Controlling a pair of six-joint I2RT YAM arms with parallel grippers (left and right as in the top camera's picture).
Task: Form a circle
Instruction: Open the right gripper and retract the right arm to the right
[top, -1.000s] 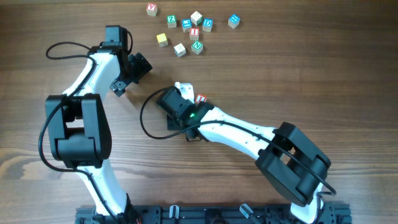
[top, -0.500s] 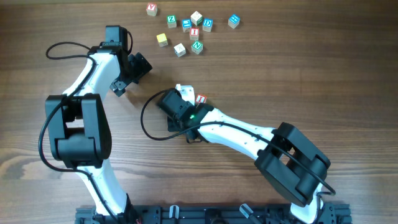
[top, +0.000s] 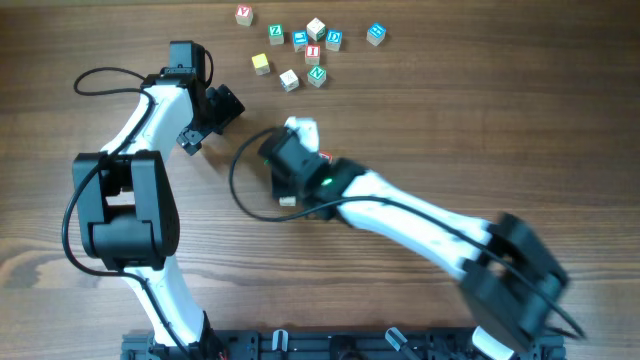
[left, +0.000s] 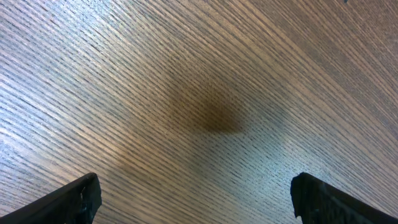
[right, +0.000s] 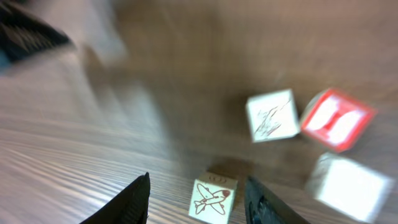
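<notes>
Right wrist view: the right gripper (right: 198, 194) was rising with jaws apart above the airplane cube (right: 212, 198), near the red cube (right: 336, 119); a crooked withdrawal could have nudged it, breaking the circle (right: 272, 116).

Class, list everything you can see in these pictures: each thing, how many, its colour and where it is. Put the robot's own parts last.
loose cubes: ten, wooden with red, green or blue faces, one yellow; scattered at the table's far side.
grouped cubes: four in the right wrist view, three cream or white and one red; close together at the right gripper.
table: one, brown wood grain; under everything.
cables: two, black; one looped along each arm.
arms: two, white and black; reaching in from the near edge.
left gripper: one, black; open over bare table.
right gripper: one, black; open, a cream cube on the table below it.
</notes>
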